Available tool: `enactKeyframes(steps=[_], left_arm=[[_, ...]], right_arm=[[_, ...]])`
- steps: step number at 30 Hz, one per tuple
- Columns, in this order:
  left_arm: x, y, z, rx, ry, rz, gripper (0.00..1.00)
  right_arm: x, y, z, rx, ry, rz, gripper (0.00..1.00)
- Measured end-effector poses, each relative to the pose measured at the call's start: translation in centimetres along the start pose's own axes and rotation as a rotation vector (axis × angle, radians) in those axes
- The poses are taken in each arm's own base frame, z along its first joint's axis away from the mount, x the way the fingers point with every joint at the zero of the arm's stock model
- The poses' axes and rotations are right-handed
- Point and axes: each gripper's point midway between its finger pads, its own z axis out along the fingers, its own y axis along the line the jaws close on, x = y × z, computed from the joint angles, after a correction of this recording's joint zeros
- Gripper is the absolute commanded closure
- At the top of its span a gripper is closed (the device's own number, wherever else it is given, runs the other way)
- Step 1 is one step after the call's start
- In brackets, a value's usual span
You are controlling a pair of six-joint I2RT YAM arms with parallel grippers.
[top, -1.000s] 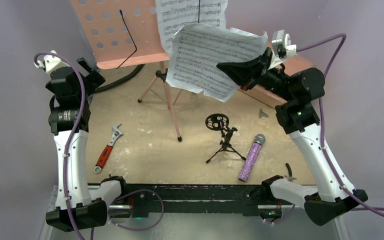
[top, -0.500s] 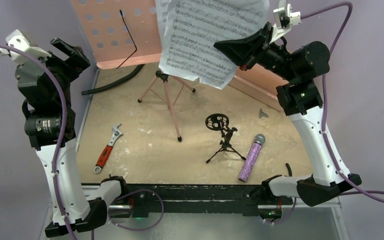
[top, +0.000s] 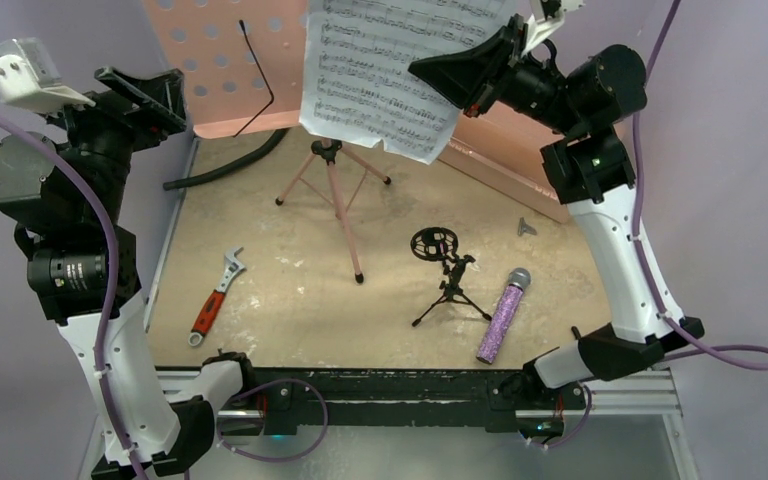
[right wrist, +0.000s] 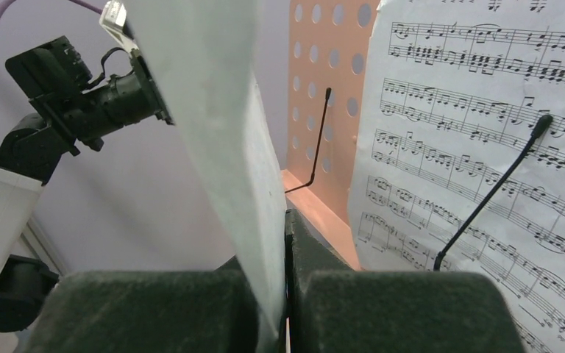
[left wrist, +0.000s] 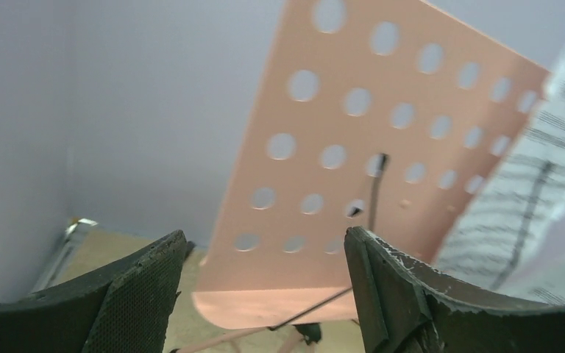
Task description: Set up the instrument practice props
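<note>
- A white sheet-music page point(top: 375, 85) is pinched in the closed right hand point(top: 422, 72) and raised in front of the pink music stand point(top: 222, 70).
- The left hand point(left wrist: 265, 294) is held wide, with nothing gripped, facing the perforated panel.
- The purple microphone point(top: 503, 315) is laid on the counter point(top: 290, 300), just beside the small black mic stand point(top: 447, 285).

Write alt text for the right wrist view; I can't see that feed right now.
The right tool is shut on a white sheet-music page, seen nearly edge-on. Behind it the pink perforated music stand holds a second page under a black wire arm; the left arm sits at far left.
</note>
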Motion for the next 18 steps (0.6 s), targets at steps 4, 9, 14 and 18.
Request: enactKeyframes(steps=[4,9,14,18], left_arm=[[0.5,-3.4,-0.3,0.193,0.046,0.006,0.28],[2.5,-6.3,-0.1,0.390,0.143,-0.019,0.35],[5.1,-7.2,0.7,0.481,0.240,-0.099,0.39],[7.2,-6.8,1.4,0.484,0.309,-0.171,0.43]], right_arm=[[0.3,-0.2,0.8,-0.003,0.015,0.020,1.00],[0.4,-1.0,1.7,0.013,0.037,0.044,1.00],[0.6,-2.3,2.1,0.069,0.047,0.055,1.00],[1.1,-2.9,1.9,0.110,0.065,0.064,1.00]])
